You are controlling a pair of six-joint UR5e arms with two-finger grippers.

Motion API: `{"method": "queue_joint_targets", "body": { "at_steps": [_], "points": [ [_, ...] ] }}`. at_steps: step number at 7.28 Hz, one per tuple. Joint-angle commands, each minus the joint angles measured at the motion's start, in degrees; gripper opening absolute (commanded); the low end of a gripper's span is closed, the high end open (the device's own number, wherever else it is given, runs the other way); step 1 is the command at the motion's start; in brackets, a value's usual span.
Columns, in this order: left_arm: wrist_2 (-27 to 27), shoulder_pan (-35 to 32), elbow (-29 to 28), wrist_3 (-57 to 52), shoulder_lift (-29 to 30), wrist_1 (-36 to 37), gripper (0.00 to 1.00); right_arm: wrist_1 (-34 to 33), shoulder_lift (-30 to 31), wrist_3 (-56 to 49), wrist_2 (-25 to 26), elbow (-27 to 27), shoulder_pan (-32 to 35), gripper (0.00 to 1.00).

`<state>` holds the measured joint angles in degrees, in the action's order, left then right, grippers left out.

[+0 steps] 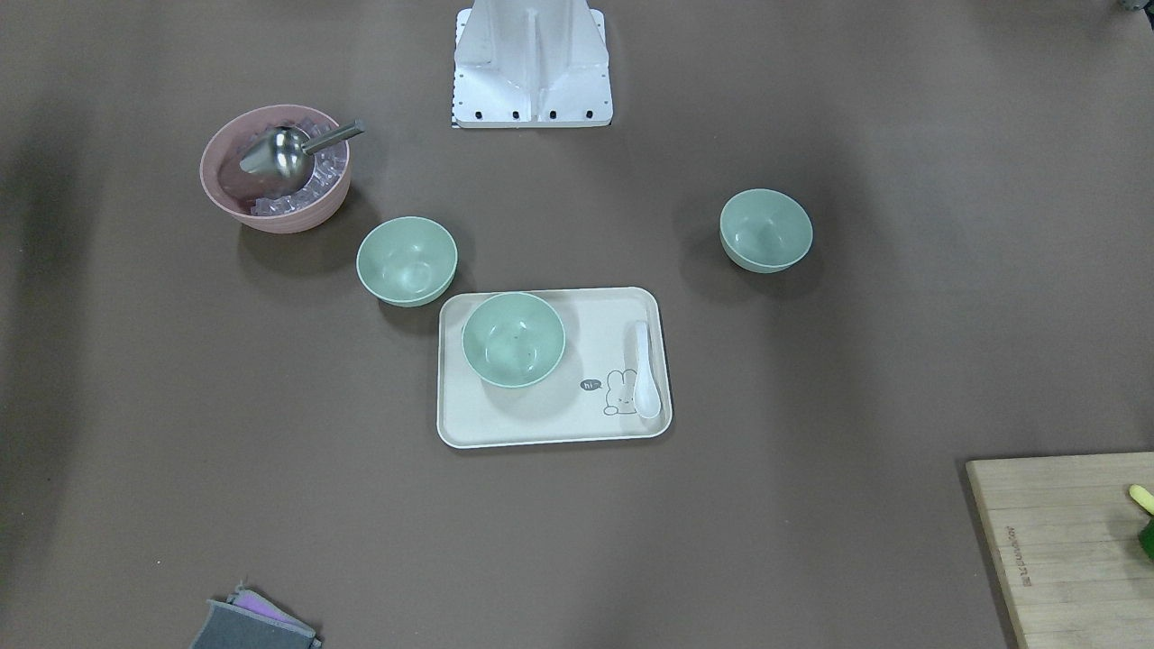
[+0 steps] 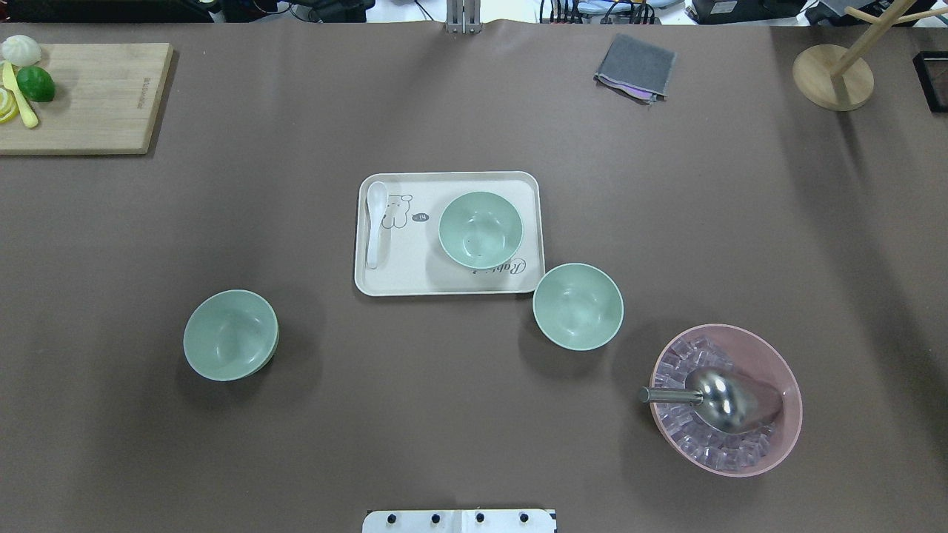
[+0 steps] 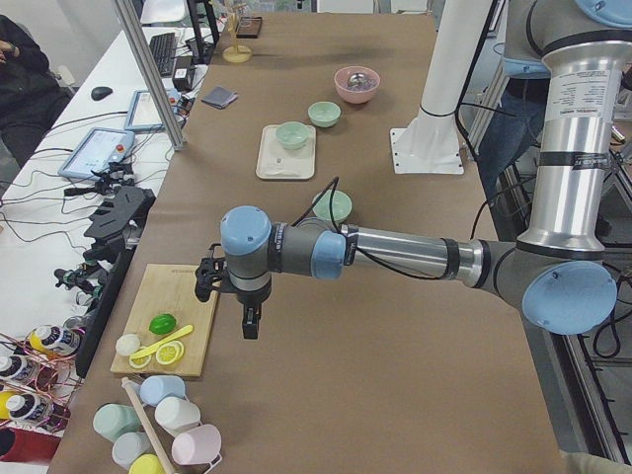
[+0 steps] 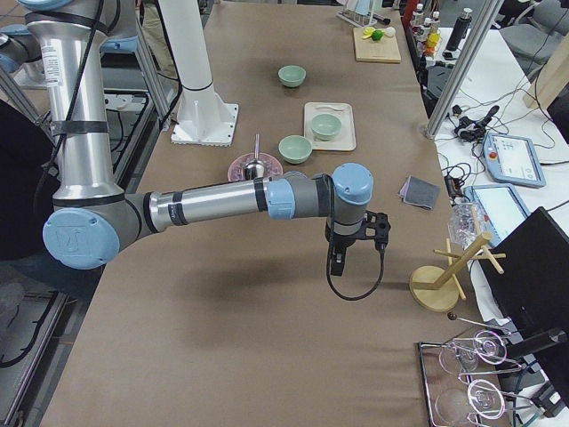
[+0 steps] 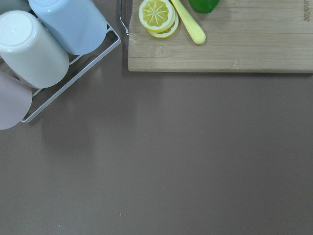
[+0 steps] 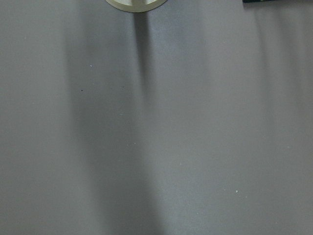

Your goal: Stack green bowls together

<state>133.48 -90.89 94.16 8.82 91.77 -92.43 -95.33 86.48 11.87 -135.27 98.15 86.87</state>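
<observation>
Overhead exterior view: three green bowls, all upright and separate; none nested.
Tray bowl (image 2: 481, 229): centre of frame, standing on the right half of the cream tray (image 2: 415, 274).
Second bowl (image 2: 578, 306): on the table just off the tray's lower right corner, near the pink bowl (image 2: 778, 363) that holds ice and a metal scoop (image 2: 722, 400).
Lone bowl (image 2: 230, 334): lower left of frame, well apart from the other two.
Left gripper (image 3: 250, 321): shown only in the exterior left view, hanging over bare table beside the cutting board (image 3: 183, 291); whether its fingers are spread or pressed together cannot be told.
Right gripper (image 4: 338, 265): shown only in the exterior right view, hanging near the wooden stand (image 4: 440, 289); finger state likewise cannot be told.
Deciding relation: the lone bowl lies on the left arm's side of the table, the other two toward the right arm's. Round bowls have no long axis, so any rim approach should serve.
Assessment: stacking not begun; both arms are well clear of every bowl.
</observation>
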Motion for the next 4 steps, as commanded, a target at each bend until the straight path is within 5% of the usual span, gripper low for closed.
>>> {"method": "queue_joint_targets", "body": {
  "at_steps": [1, 4],
  "points": [
    [0.1, 0.4, -1.0, 3.2, -1.9, -7.9, 0.99, 0.0, 0.0, 0.0, -0.1, -0.1, -0.4, 1.0],
    [0.1, 13.7, 1.0, 14.8, 2.4, -12.3, 0.98, 0.1, 0.0, -0.3, -2.6, 0.7, -1.4, 1.0]
  ]
}}
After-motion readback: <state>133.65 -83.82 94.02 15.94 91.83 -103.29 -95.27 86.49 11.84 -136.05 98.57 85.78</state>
